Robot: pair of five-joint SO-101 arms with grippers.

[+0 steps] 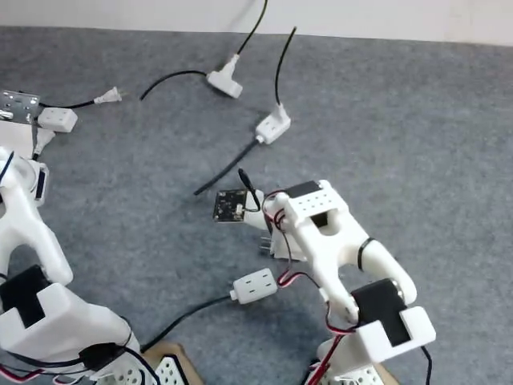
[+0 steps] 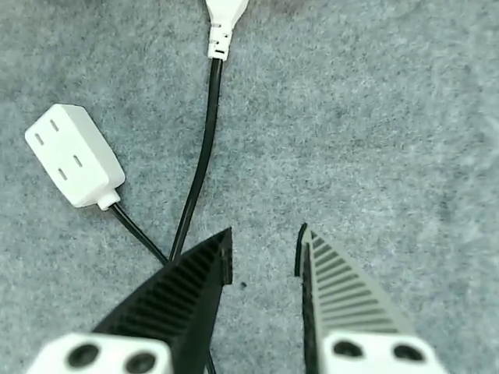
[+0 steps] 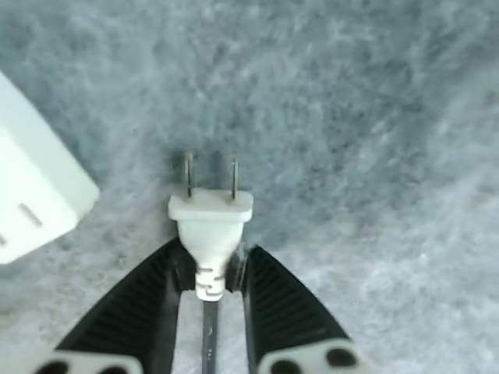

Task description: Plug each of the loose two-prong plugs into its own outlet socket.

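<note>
While left hand (image 2: 265, 234) gapes, right hand (image 3: 212, 253) grips a plug (image 3: 210, 209), cord (image 3: 209, 331) mostly hidden.

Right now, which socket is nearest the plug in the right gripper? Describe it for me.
Start at the right arm, low on the carpet. Beside its gripper, which holds a plug, lies a white socket. It alone sits between the two arms, black cord trailing toward the left arm; the other sockets lie farther up.
</note>
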